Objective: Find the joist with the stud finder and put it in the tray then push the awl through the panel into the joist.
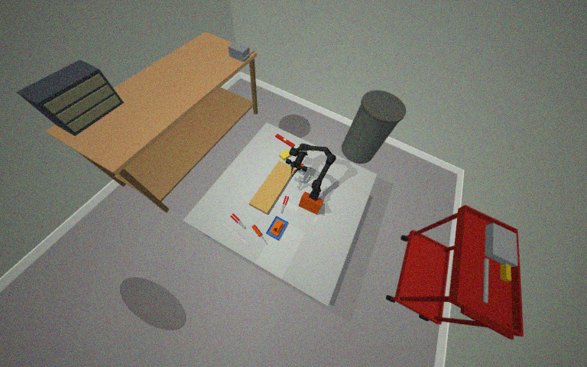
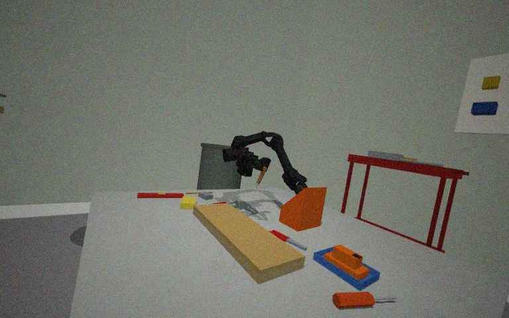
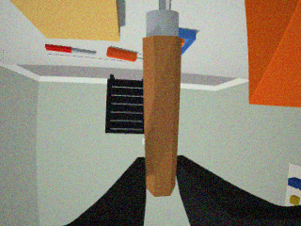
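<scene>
While the awl [image 1: 292,173] [image 2: 262,175] [image 3: 161,113] is up in the air near the floor panel's far end, on the arm-base side, the gripper [image 1: 298,166] [image 2: 264,166] [image 3: 160,164] is closed on its handle, 1 finger on each side. Floor panel [image 1: 268,186] [image 2: 244,236] [image 3: 71,19] = landmark. Stud finder [image 1: 278,227] [image 2: 346,256] [image 3: 182,43] sits in the tray [image 1: 272,236] [image 2: 337,271] [image 3: 189,34], beyond the panel's near end, same side as the arm base; search step looks done, judging by that.

Handling guess: light, stiff, wood-like handle, facets should help against rolling. Smooth faces could slip under push load. Metal shank is thin, bad place to grab; likely to skid or bend if pushed at an angle. Best hold: handle, squarely on opposite facets, tight. Current grip is toward the butt end, so leverage could twist it in the fingers.

Long axis: runs along handle and shank. Exterior: point down, leaning left, butt up and right; steep, not plumb. Wrist: shank at top of view, butt at bottom between the fingers. Needs squaring to vertical over the joist before pressing, 1 push only. Joist line on panel: can't tell from these views.
</scene>
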You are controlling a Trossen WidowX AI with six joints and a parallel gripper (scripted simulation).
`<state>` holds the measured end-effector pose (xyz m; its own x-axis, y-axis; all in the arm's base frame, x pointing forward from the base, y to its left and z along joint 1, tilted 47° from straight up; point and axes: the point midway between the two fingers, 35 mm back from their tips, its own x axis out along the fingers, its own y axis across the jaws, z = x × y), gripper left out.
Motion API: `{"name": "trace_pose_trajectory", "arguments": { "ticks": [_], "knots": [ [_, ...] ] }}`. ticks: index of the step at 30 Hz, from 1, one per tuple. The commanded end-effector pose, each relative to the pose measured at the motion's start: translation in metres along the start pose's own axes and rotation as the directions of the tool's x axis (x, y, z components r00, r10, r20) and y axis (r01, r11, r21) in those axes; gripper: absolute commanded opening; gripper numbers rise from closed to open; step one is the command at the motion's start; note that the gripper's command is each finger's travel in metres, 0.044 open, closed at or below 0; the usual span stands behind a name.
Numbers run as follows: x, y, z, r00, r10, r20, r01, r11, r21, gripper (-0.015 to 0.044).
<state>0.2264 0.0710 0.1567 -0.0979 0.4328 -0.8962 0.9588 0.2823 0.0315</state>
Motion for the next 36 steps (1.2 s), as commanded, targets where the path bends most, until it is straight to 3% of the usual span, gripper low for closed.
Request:
{"name": "trace_pose_trajectory", "arguments": {
  "ticks": [1, 5, 17, 36],
  "knots": [
    [-0.013, 0.014, -0.006, 0.994, 0.066, -0.091, -0.058, 0.994, 0.090, 0.0000],
    [-0.009, 0.013, -0.002, 0.996, 0.072, -0.058, -0.068, 0.996, 0.064, 0.0000],
    [0.007, 0.056, 0.025, 0.940, 0.334, -0.076, -0.321, 0.936, 0.147, 0.0000],
    [0.008, 0.098, 0.055, 0.735, 0.665, -0.135, -0.628, 0.742, 0.236, 0.0000]
  ]
}}
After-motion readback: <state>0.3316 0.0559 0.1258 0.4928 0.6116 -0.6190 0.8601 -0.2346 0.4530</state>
